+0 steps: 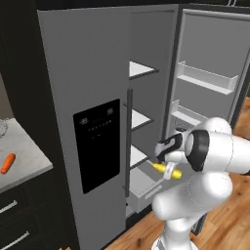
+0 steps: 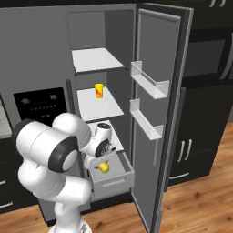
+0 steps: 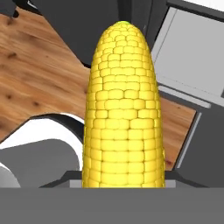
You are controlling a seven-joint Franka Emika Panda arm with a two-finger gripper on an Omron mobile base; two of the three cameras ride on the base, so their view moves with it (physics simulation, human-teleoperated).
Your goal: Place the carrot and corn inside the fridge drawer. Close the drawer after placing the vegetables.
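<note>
My gripper (image 1: 169, 171) is shut on the corn (image 1: 165, 169), a yellow cob held across its middle. It hangs in front of the fridge drawer (image 1: 141, 189), a light grey bin pulled out at the bottom of the open fridge. From the right, the corn (image 2: 104, 167) shows against the drawer (image 2: 116, 181) near its front wall, with the gripper (image 2: 103, 164) on it. Seen from the hand, the corn (image 3: 123, 109) stands upright and large, hiding the fingertips. The carrot (image 1: 7, 163) lies on the counter at far left.
The fridge's left door (image 1: 88, 97) is closed and carries a black dispenser panel (image 1: 97, 144). Its right door (image 2: 159, 113) stands open with white door shelves (image 2: 148, 82). A yellow and red can (image 2: 98, 90) stands on a middle shelf. Dark cabinets (image 2: 200, 132) flank the fridge.
</note>
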